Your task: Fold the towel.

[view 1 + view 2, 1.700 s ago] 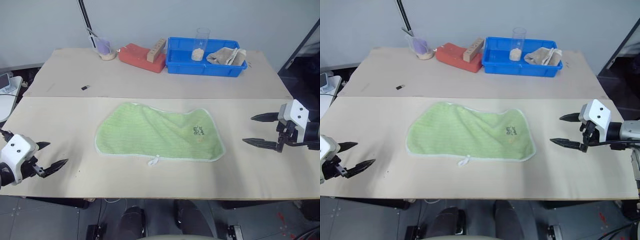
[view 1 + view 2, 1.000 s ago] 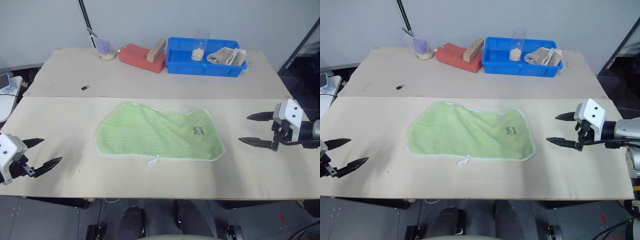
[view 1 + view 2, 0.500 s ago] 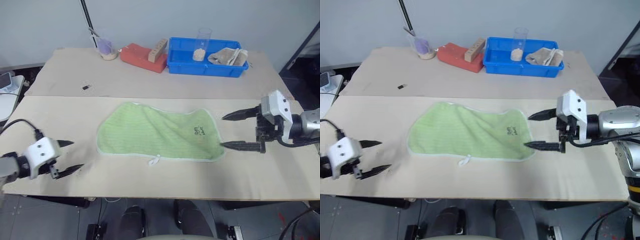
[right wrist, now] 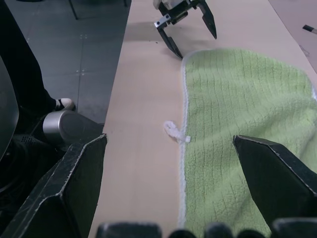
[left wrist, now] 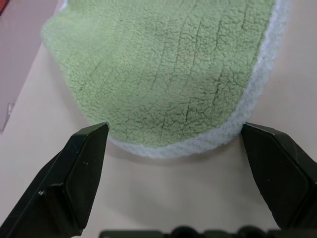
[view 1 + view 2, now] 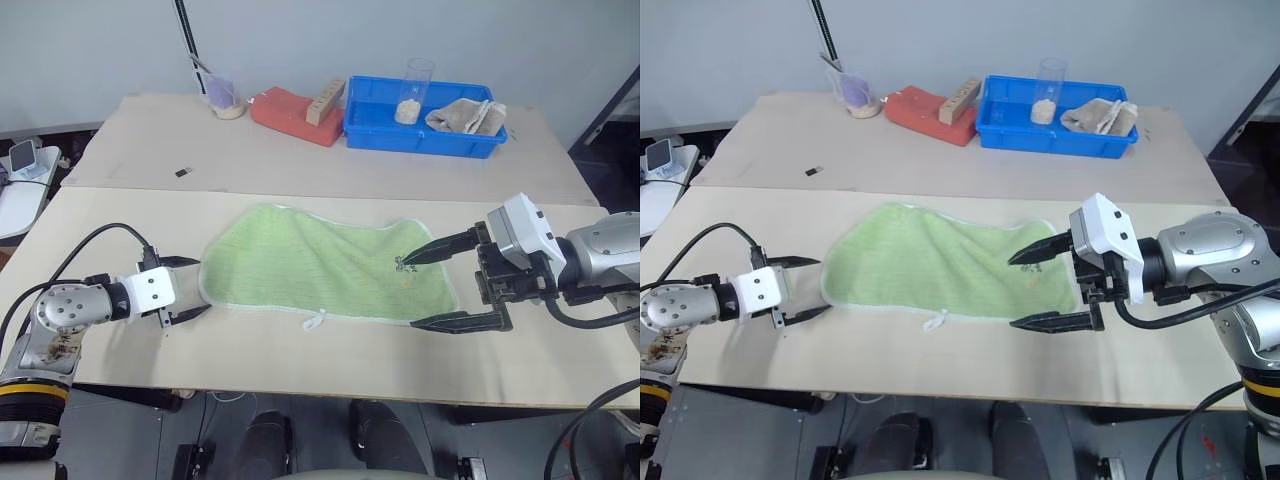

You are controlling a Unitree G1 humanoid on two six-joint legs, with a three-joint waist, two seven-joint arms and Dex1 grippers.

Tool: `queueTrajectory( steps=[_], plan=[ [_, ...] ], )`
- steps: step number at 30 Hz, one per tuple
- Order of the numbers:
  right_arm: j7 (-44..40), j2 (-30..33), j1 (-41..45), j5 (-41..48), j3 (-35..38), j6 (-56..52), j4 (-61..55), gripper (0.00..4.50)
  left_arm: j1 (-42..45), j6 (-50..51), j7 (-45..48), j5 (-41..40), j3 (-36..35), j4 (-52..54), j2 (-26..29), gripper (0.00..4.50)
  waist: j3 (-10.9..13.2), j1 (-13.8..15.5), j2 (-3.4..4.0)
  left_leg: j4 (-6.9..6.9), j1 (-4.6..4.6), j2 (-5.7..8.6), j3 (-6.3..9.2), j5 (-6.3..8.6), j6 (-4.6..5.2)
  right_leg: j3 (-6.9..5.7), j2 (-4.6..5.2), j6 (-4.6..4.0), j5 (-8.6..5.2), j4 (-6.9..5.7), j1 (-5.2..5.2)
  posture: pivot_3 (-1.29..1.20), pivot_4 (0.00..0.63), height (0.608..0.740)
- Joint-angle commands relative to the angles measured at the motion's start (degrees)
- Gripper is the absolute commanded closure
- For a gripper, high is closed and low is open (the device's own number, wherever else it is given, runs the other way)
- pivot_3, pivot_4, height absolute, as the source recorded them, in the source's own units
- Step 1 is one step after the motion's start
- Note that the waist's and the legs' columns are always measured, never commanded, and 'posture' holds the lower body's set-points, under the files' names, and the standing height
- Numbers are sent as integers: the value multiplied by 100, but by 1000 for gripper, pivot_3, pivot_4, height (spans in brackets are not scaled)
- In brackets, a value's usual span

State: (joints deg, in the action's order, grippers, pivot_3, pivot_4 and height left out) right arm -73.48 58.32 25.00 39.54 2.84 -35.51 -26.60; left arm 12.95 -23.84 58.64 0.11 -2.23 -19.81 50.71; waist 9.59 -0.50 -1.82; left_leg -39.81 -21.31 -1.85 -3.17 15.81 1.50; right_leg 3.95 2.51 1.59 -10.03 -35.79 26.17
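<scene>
The light green towel (image 6: 320, 262) lies flat on the near table, its white loop tag (image 6: 315, 322) at the front edge and a dark printed mark near its right end. My left gripper (image 6: 199, 287) is open, low at the towel's left edge, one fingertip on each side of that rounded end (image 5: 173, 74). My right gripper (image 6: 411, 292) is open above the towel's right end; one finger points over the printed mark, the other toward the front right corner. The right wrist view shows the towel (image 4: 247, 99), the loop tag (image 4: 176, 133) and the left gripper (image 4: 188, 29) beyond it.
On the far table stand a blue bin (image 6: 420, 135) with a beige cloth (image 6: 468, 115) and a clear cup (image 6: 413, 90), a red block (image 6: 290, 112) with a wooden piece (image 6: 322, 98), and a cup (image 6: 222, 98). A small black item (image 6: 183, 172) lies there too.
Both grippers have come inward: the left from the table's left end up to the towel's left edge, the right leftward over the towel's right end. The towel has not moved.
</scene>
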Motion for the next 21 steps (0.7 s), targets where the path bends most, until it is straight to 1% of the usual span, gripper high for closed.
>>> queueTrajectory(
  steps=[1, 7, 8, 12, 17, 19, 21],
  plan=[
    [41, 52, 4, 87, 213, 28, -121, 0, 58, -59, 63, -15, 196, -126, -116, 1252, 0, 1, 0, -1, 0, 0, -1, 0, 0, 1, 1, 0, 0, 0, 0, 0, 150, 714],
    [56, 79, -149, 65, 282, 75, -129, 0, 62, 115, 275, -236, 213, -20, -97, 4142, 0, -14, 0, -1, -2, -1, 0, 0, 0, 0, -2, 2, 1, 0, 1, 0, 150, 714],
    [50, 84, -175, 34, 283, 107, -115, 0, 54, 178, 305, -288, 196, 10, -83, 4483, 0, -18, -1, -1, -3, -1, 0, 0, 0, -1, -2, 2, 1, -1, 3, 0, 150, 714],
    [60, 79, -235, -144, 233, 275, -43, 0, -39, 648, 509, -640, 95, 271, -28, 4483, 1, -24, -1, 0, -5, -2, 0, 0, 0, -1, -3, 3, 1, 1, 4, 0, 150, 714],
    [76, 32, -334, -514, 157, 626, 247, 0, -154, 1801, 825, -1277, -115, 854, 122, 4483, 2, -34, -3, 0, -12, -2, 0, 0, 0, -1, -3, 4, 0, 3, 9, 0, 150, 714],
    [28, 73, -462, -799, 130, 925, 470, 0, -90, 2632, 1071, -1731, -294, 1138, 329, 4483, 10, -35, -18, 0, -12, 0, 0, 0, 0, -3, -7, 3, 0, 2, 10, 0, 150, 714],
    [24, 90, -531, -1004, 111, 1133, 621, 0, -33, 3091, 1219, -1954, -374, 1275, 478, 4483, 11, -36, -18, 0, -11, -4, 2, 0, 0, -6, -11, 0, -2, 2, 11, 0, 150, 714]
  ],
)
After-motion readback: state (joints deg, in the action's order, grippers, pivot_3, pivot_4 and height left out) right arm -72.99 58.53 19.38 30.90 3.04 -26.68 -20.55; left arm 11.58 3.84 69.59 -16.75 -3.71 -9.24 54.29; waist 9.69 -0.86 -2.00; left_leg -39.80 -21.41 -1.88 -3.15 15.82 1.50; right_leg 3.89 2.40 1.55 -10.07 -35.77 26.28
